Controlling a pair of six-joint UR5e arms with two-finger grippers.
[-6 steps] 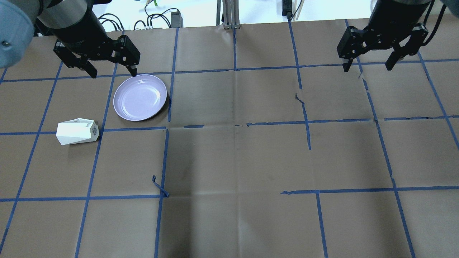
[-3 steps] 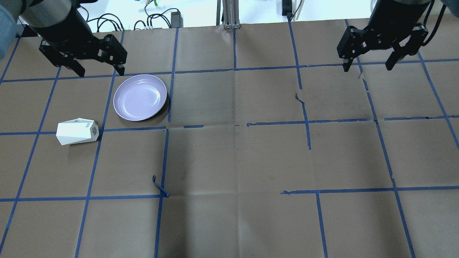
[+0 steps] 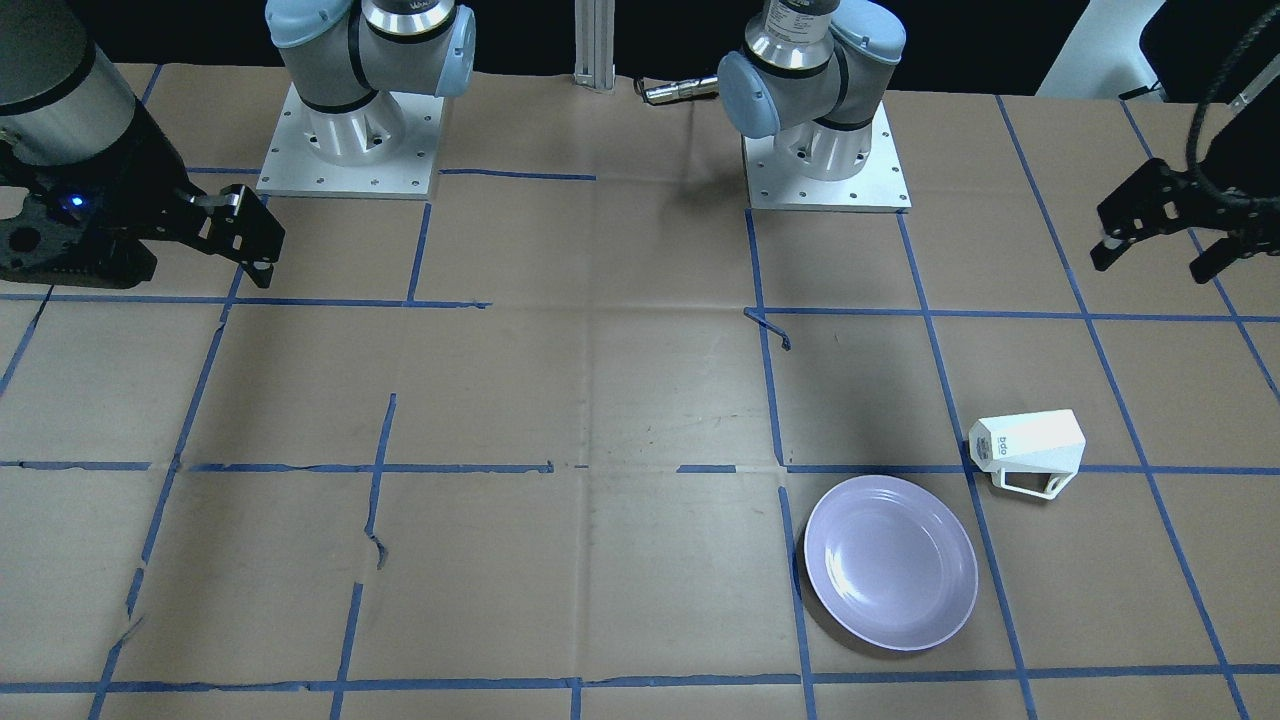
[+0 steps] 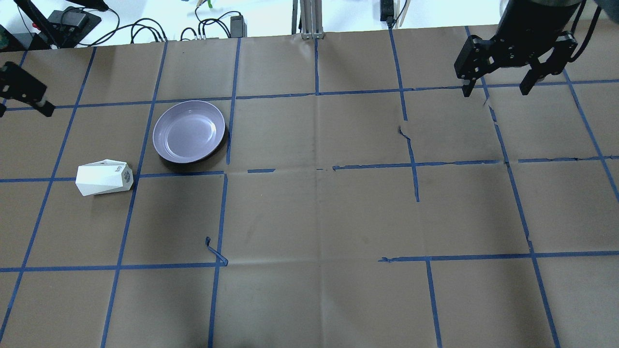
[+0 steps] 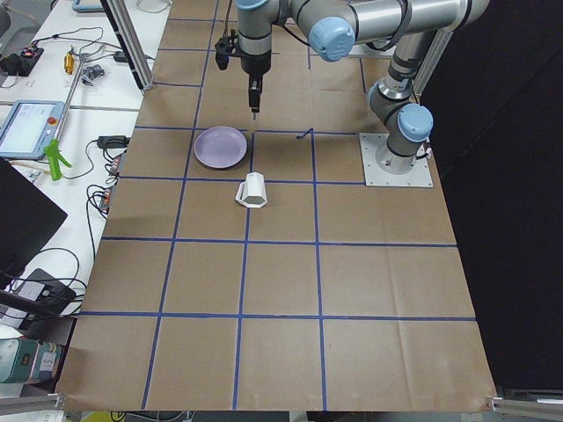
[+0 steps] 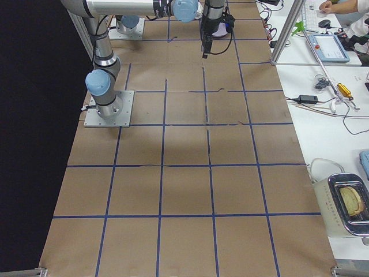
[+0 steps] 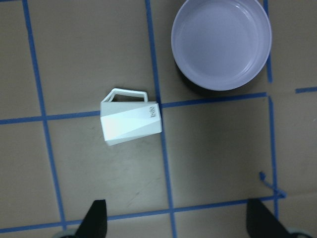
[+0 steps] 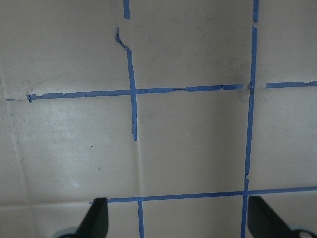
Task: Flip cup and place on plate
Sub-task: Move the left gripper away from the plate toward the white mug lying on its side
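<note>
Cup [image 4: 104, 178] lies on its side on the left part of the table [image 4: 314, 217], which is covered in brown paper with a grid of blue tape [image 4: 316, 63]. The narrow lettered end points right and sits just by a crossing of tape lines. The wide mouth points left. The handle sticks out along the paper on the side away from the robot.

Plate [image 4: 188, 130] sits right way up, to the right of the cup and farther from the robot. The two are near each other but not touching, and the plate holds nothing.

Left claw [image 3: 1150, 262] hangs high above the left edge of the table, well apart from the cup. Its fingers are spread wide and grip nothing. Its wrist camera looks straight down on cup and plate.

Right claw [image 4: 494, 91] hangs over the far right of the table, fingers likewise spread wide with only bare paper and tape beneath.
</note>
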